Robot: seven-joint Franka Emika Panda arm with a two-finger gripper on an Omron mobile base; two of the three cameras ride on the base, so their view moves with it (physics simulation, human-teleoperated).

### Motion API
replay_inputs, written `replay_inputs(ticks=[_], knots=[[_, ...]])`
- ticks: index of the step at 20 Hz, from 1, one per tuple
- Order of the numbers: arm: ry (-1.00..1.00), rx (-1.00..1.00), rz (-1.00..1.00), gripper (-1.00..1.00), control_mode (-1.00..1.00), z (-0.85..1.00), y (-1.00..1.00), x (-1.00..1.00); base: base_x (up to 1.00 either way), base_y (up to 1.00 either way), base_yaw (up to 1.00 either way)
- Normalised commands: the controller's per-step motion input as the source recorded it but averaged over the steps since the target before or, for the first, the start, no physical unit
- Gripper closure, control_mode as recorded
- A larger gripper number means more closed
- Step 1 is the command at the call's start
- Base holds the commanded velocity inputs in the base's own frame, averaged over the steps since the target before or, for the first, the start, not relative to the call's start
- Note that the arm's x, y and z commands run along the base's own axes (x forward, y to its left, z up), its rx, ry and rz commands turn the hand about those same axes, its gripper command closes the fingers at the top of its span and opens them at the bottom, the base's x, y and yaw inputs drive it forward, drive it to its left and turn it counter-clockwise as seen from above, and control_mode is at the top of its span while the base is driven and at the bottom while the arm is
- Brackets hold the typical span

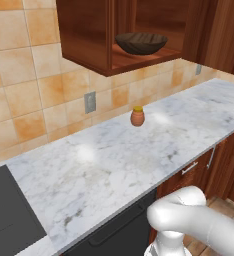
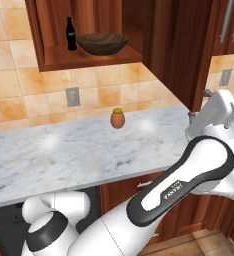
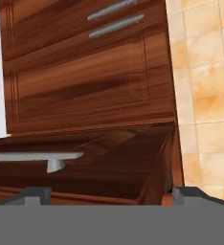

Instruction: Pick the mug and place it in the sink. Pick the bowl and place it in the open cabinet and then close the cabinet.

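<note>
The dark brown wood-grain bowl (image 1: 140, 43) (image 2: 102, 43) rests on the shelf of the open reddish-brown wall cabinet (image 1: 89, 35) (image 2: 44, 30). The cabinet door (image 2: 179, 50) stands swung out to the right of the opening. My gripper (image 3: 111, 194) is open, its two tips wide apart with nothing between them, and it is close to the door's face. The door's silver bar handle (image 3: 35, 156) lies just ahead of the left tip. My hand (image 2: 216, 112) hangs beside the door's lower edge. The mug and the sink are out of view.
A small orange-brown jar with a yellow lid (image 1: 137, 116) (image 2: 117, 118) stands on the marble counter (image 1: 114, 160) below the cabinet. A black bottle (image 2: 70, 34) shares the shelf with the bowl. A dark cooktop (image 1: 9, 215) lies at the counter's left end. More closed cabinet doors (image 3: 85, 62) lie beyond.
</note>
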Motion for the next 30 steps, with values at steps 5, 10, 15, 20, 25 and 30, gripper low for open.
replay_inputs(ticks=[5, 10, 15, 20, 25, 30], knots=[[0.0, -0.08, 0.17, -1.0, -1.0, 0.05, 0.24, 0.19, 0.0, 0.0, 0.0], [-0.03, -0.11, 0.2, -1.0, -1.0, 0.18, 0.76, 0.02, 0.0, 0.0, 0.0], [-0.01, -0.15, 0.22, -1.0, -1.0, 0.15, 1.0, 0.21, 0.0, 0.0, 0.0], [-0.05, -0.13, 0.25, -1.0, -1.0, 0.18, 1.0, 0.24, 0.0, 0.0, 0.0], [-0.17, -0.05, 0.22, -1.0, -1.0, 0.11, 1.0, 0.17, 0.0, 0.0, 0.0], [-0.29, -0.14, 0.11, -1.0, -1.0, 0.0, 1.0, 0.0, 0.0, 0.0, 0.0]])
